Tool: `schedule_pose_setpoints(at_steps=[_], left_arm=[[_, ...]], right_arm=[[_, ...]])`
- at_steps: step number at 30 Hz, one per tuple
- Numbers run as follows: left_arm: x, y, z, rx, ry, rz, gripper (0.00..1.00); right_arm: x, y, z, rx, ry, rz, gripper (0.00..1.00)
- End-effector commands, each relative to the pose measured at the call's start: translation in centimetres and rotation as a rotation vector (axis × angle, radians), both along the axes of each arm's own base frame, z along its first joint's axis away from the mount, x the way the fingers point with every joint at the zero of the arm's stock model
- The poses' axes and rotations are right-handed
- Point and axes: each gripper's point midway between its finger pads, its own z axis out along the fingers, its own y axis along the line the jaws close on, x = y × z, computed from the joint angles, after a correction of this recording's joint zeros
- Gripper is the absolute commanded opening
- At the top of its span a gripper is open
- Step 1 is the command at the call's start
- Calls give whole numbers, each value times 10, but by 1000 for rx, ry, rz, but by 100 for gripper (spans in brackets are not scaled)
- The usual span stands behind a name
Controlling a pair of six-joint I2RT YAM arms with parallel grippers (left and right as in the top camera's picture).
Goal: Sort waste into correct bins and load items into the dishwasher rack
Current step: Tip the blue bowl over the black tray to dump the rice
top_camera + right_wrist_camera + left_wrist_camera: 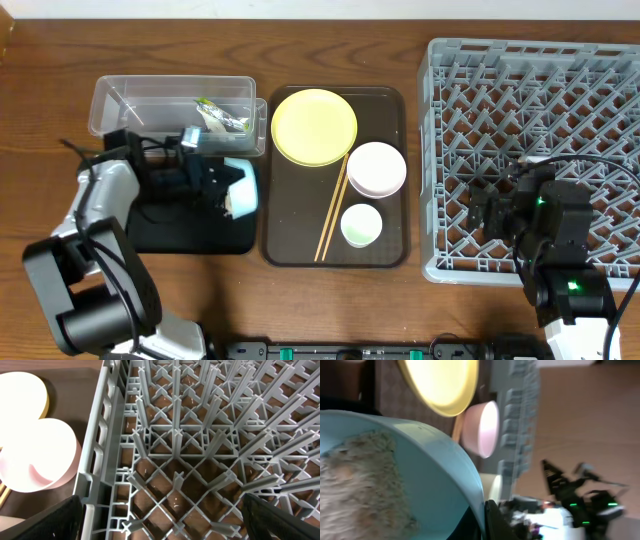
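Showing left gripper (220, 188) clamped on tilted light blue bowl (243, 186), just left of serving tray (290, 215) | right gripper (488, 212), jaws apart, right of tray.

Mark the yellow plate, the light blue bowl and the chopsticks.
yellow plate (314, 126): overhead view, middle of its face.
light blue bowl (247, 185): overhead view, on its tilted outer wall.
chopsticks (333, 207): overhead view, about mid-length of the pair.
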Motion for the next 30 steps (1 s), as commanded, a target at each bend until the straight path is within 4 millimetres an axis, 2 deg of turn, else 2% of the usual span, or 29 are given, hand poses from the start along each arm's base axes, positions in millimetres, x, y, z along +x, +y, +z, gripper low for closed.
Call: schedule_pose_setpoints(at_steps=[1,7,14,23,30], left_arm=[[5,11,24,-151,-58,65,6],[5,39,30,-243,74,195,6],[5,58,44,-382,162,289,6],[4,62,47,-425,215,315,6],[4,62,47,-477,324,336,6]], right_arm=[[2,6,8,15,-17,15,99],[2,6,8,16,-17,15,99],[2,6,8,16,-17,15,99],[2,6,8,16,-17,15,99],[2,6,8,16,-16,15,99]])
